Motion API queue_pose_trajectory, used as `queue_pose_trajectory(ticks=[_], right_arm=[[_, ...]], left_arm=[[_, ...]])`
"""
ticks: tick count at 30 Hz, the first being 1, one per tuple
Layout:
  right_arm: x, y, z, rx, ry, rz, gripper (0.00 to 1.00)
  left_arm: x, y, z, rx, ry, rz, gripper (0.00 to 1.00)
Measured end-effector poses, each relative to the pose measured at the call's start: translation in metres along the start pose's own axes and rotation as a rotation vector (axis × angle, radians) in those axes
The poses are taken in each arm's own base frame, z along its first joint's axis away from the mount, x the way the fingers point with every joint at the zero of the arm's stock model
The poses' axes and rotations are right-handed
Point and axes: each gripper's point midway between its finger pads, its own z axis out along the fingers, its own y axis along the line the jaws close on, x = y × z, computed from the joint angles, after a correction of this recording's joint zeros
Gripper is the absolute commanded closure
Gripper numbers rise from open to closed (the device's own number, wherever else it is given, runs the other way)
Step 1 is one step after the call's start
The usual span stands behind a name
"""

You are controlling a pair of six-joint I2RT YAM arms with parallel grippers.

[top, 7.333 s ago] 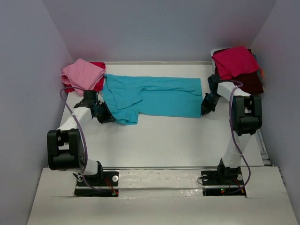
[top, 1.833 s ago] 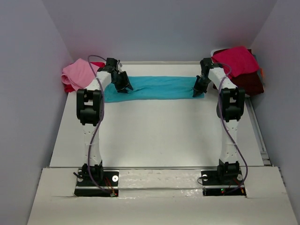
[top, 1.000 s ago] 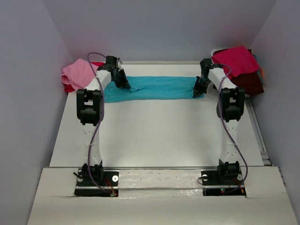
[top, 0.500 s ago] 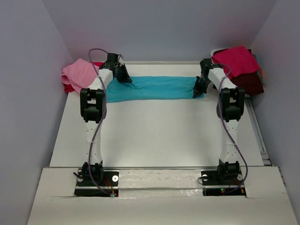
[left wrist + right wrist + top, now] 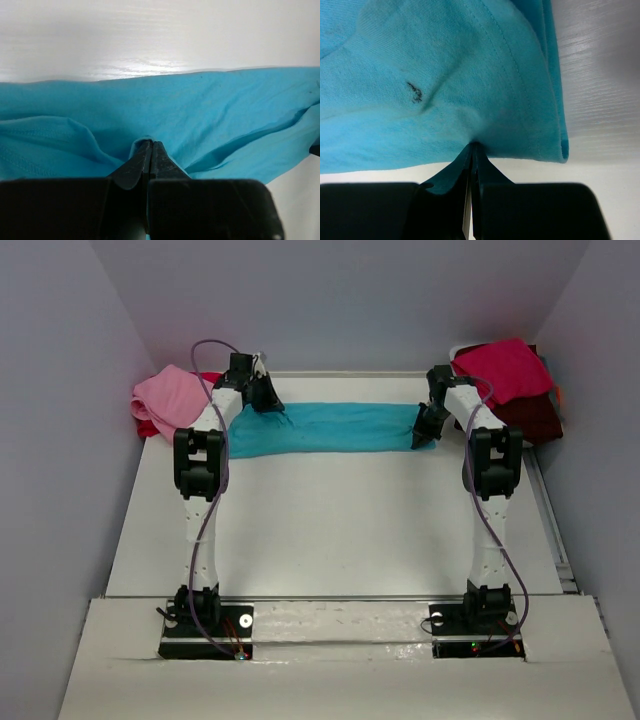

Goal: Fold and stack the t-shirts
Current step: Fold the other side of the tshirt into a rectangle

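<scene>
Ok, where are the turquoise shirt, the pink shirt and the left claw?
turquoise t-shirt [image 5: 335,428]: top view, middle of the folded strip.
pink t-shirt [image 5: 165,397]: top view, its upper face, far left corner.
left gripper [image 5: 151,146]: left wrist view, shut fingertips pinching the turquoise cloth.

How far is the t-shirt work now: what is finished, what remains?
Done: the turquoise t-shirt lies as a long narrow band. In hand: the left gripper and right gripper each pinch one end, shut. Left: fold it shorter and stack it; the pink t-shirt, red t-shirt, crimson t-shirt and dark maroon t-shirt wait in side heaps.
</scene>
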Motion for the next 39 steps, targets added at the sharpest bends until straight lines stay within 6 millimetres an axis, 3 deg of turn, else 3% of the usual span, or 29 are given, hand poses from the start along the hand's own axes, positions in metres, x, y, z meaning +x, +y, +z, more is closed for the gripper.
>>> queue_pose_trajectory(ticks=[8,32,35,37,39], right_arm=[[0.0,0.0,0.0,0.0,0.001,0.0,0.93],[0.0,0.0,0.0,-0.001,0.0,0.0,0.93],[0.0,0.0,0.0,-0.001,0.0,0.0,0.93],[0.0,0.0,0.0,-0.001,0.0,0.0,0.93],[0.0,0.0,0.0,-0.001,0.0,0.0,0.93]], left_arm=[[-0.004,-0.007,0.002,0.052,-0.013,0.045,0.94],[0.014,-0.031,0.01,0.207,0.048,0.098,0.94],[0.015,-0.033,0.01,0.217,0.052,0.099,0.85],[0.015,-0.035,0.01,0.222,0.055,0.1,0.6],[0.015,-0.035,0.01,0.223,0.054,0.099,0.45]])
